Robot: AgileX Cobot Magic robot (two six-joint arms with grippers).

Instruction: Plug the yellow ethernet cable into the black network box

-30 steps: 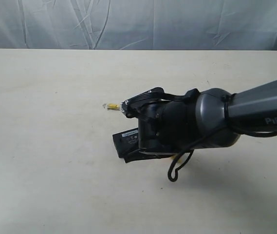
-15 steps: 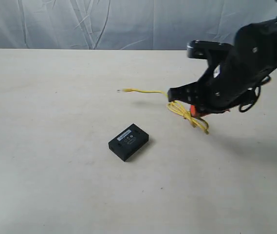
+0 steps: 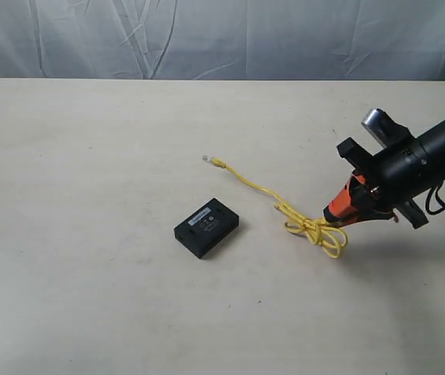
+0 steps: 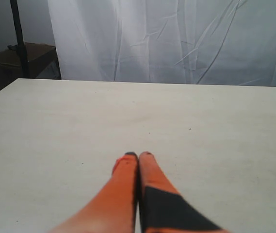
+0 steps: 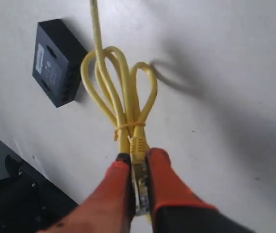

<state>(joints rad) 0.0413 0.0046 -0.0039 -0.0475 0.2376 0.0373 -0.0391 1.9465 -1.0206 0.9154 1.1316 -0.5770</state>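
Note:
The black network box (image 3: 206, 227) lies flat on the table, white label up; the right wrist view shows it too (image 5: 56, 63). The yellow ethernet cable (image 3: 257, 188) runs from a free clear plug (image 3: 206, 159) to a tied bundle of loops (image 3: 320, 232). My right gripper (image 3: 334, 218) is shut on the cable's other plug at the loops, right of the box. In the right wrist view the clear plug sits between the orange fingers (image 5: 169, 180) of the right gripper (image 5: 138, 158), loops (image 5: 121, 92) hanging ahead. My left gripper (image 4: 138, 155) is shut on nothing, over bare table.
The pale table (image 3: 89, 156) ends at a wrinkled grey-white curtain (image 3: 222, 35) behind. In the left wrist view a cardboard box (image 4: 24, 63) and a black pole (image 4: 16, 34) stand beyond the table's far corner.
The right arm swung away from over the box to the right and slightly up, dragging the cable. The loops now hang over the table, and the free plug lies further right.

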